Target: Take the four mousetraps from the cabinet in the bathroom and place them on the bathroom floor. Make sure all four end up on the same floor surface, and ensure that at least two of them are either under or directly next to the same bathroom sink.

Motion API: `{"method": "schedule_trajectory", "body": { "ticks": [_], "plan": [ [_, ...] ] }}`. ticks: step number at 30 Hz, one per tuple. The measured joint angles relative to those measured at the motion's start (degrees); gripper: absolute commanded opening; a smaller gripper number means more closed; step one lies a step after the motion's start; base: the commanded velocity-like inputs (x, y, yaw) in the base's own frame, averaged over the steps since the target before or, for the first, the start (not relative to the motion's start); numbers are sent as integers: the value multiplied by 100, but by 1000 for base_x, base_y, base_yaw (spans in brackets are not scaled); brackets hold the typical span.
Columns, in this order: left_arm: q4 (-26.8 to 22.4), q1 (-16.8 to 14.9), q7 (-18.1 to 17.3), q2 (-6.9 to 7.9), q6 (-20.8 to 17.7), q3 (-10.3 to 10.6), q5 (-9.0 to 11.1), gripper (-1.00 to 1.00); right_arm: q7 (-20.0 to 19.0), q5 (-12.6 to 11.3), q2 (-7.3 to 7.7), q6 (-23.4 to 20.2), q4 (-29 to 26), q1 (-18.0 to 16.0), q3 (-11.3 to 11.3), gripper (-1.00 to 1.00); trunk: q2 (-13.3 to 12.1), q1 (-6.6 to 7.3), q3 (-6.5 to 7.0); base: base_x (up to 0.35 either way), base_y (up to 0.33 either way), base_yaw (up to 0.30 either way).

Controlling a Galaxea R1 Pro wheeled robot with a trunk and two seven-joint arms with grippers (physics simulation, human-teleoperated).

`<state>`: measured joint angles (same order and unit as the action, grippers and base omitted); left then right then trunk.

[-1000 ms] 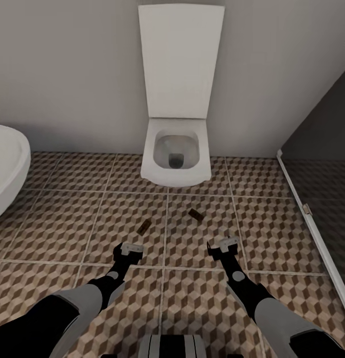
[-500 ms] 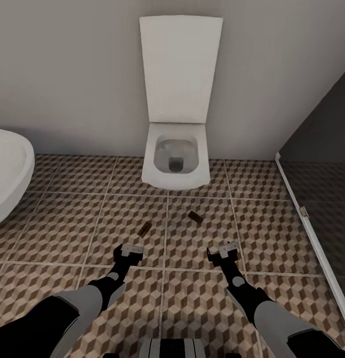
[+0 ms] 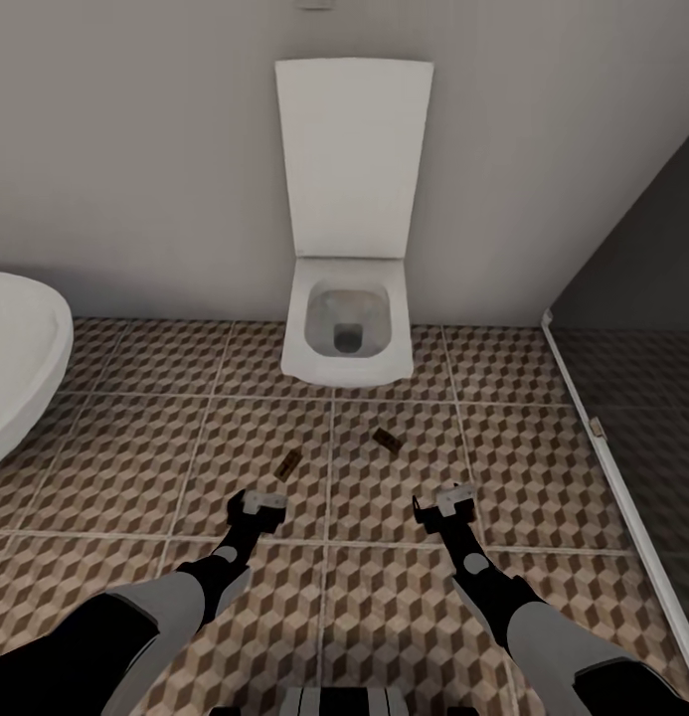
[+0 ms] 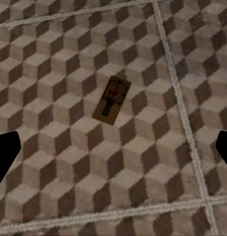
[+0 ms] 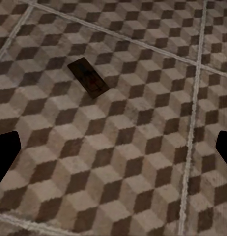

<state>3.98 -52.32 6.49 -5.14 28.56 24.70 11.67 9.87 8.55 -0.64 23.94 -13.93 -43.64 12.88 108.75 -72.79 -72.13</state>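
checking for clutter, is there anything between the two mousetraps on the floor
Nothing but bare tile: in the head view the left mousetrap and the right mousetrap lie apart on the bathroom floor, a grout line running between them.

1. Two mousetraps, one on the left and one on the right, are seen lying apart on the bathroom floor.
2. A white toilet with raised lid is set against the wall beyond them.
3. Both the left gripper and the right gripper are held low, near the traps, nothing grasped.
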Motion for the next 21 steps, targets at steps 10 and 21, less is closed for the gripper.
{"method": "schedule_trajectory", "body": {
  "ticks": [10,21],
  "plan": [
    [-1,3,-243,-5,0,-5,3,100,-2,-7,2,1,14,0,-4,100,-401,220,268,0,0,-32],
    [-1,7,-278,0,-4,-5,4,100,-3,-7,1,1,15,0,-3,100,-842,461,565,0,0,-1]
  ]
}}
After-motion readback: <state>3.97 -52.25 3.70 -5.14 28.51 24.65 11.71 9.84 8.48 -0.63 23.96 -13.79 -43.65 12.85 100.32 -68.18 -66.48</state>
